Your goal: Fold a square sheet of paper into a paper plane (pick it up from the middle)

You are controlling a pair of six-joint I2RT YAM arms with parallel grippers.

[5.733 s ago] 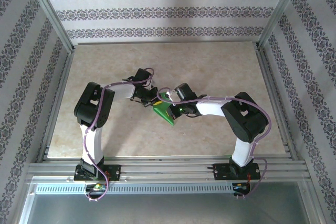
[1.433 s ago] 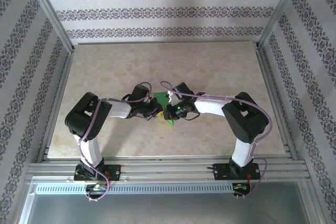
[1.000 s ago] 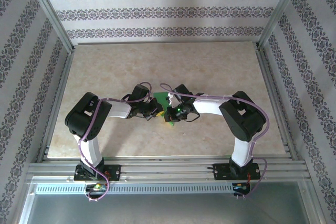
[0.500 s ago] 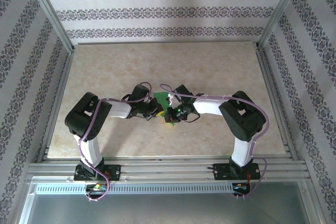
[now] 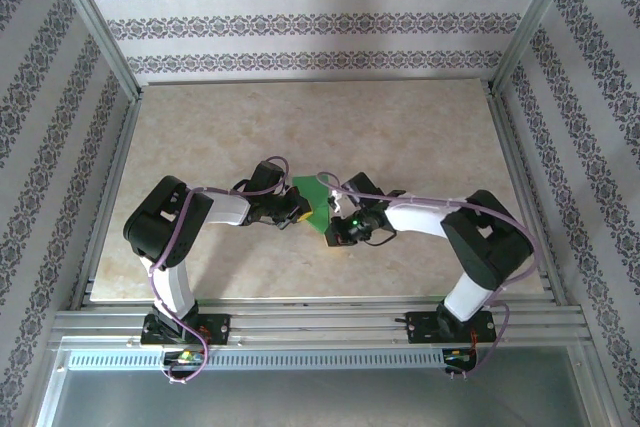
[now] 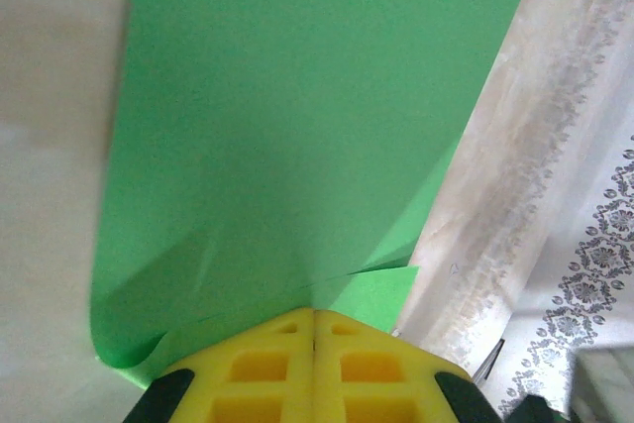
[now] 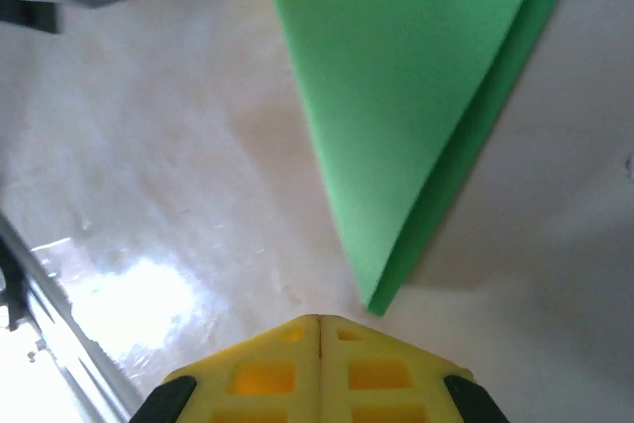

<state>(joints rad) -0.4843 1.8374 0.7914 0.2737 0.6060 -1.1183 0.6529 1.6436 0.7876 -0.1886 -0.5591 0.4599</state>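
Note that the left hand (image 6: pixel 314 322), closed, bears on one end of the folded square sheet of paper (image 6: pixel 297 126) lying mid-worktop (image 5: pixel 420 137), and that its long axis runs to a pointed tip just short of the closed, empty right hand (image 7: pixel 319 326), which you should judge the nearer to that tip.

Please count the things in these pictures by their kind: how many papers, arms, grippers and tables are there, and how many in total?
Sheet of green paper: 1
Robot arms: 2, the left arm and the right arm
Grippers with yellow fingers: 2, the left gripper and the right gripper
Table: 1
Total: 6
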